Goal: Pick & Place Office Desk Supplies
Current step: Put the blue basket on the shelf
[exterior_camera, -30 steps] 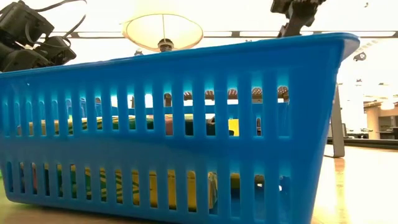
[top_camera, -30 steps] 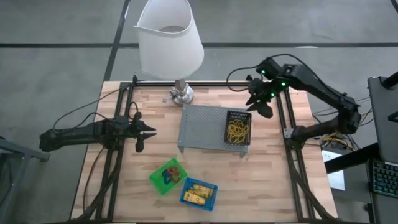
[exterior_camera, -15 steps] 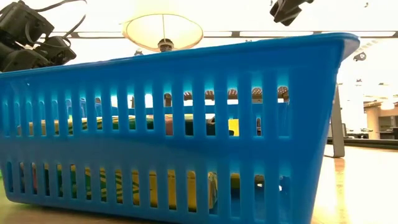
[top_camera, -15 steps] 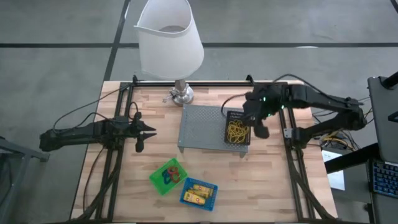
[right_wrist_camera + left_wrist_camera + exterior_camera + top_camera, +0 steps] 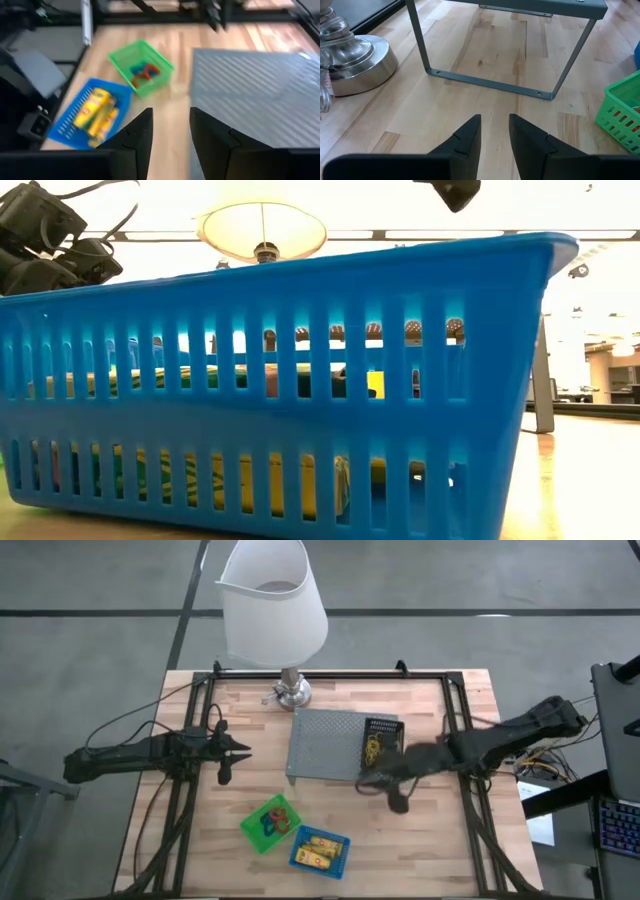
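The right gripper (image 5: pixel 170 137) has its jaws parted by a narrow gap with nothing between them; seen from its own wrist, bare wood shows through the gap. From above, the right gripper (image 5: pixel 392 783) hangs just off the front right corner of the grey mesh tray (image 5: pixel 325 745), blurred as if moving, and it partly hides the black bin (image 5: pixel 381 740) that sits on the tray's right end with the yellow rubber bands (image 5: pixel 373 749) inside. The left gripper (image 5: pixel 494 135) waits well to the left of the tray with its jaws slightly apart and empty, pointed at the tray's wire leg.

The other supplies lie in front of the tray: the green bin (image 5: pixel 268 823) holds the small red and blue loops (image 5: pixel 143 71), and the blue bin (image 5: pixel 320 849), touching or nearly touching it on the right, holds the stubby yellow sticks (image 5: pixel 97 114). The lamp (image 5: pixel 272 602) stands behind the tray's left corner.

The risks from here, as I judge them:
- The right arm is high beside the black bin; a sideways sweep lower down could clip it and slide it off the raised tray, spilling the bands.
- The jaws are barely apart, which may be too narrow to straddle a bin wall.
- The two front bins sit so close that reaching for one could shove the other.
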You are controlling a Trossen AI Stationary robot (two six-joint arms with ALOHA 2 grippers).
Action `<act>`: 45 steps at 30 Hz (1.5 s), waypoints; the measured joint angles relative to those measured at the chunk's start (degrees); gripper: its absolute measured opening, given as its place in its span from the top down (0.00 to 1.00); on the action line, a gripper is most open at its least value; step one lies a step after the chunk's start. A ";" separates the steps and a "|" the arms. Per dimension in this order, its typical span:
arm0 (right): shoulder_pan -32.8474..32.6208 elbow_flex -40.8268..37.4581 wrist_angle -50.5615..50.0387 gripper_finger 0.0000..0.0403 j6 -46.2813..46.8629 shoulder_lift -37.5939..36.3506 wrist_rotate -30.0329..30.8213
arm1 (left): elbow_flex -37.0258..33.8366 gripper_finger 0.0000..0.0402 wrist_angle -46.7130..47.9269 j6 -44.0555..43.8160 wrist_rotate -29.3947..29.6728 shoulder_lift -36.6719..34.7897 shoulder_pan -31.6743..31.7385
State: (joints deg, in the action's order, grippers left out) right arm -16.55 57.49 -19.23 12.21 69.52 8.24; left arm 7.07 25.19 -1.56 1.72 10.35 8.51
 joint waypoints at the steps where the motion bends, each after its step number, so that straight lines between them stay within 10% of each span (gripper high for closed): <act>1: -0.89 -1.27 3.34 0.69 0.01 0.61 0.81 | 0.00 0.74 0.00 0.00 0.00 -0.01 0.00; 13: -7.25 4.65 13.07 0.69 -0.13 17.83 5.77 | 0.01 0.74 0.00 0.00 0.00 0.62 -0.01; 30: -19.01 44.41 -33.25 0.69 12.46 45.91 16.32 | 0.00 0.74 0.02 0.00 0.00 0.66 -0.01; 45: -23.31 56.60 -42.89 0.69 -8.45 56.37 14.53 | 0.00 0.74 0.02 0.00 -0.02 0.68 0.00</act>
State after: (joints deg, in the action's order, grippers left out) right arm -39.86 114.09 -62.12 3.76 125.89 22.77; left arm 7.07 25.21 -1.56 1.70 11.03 8.51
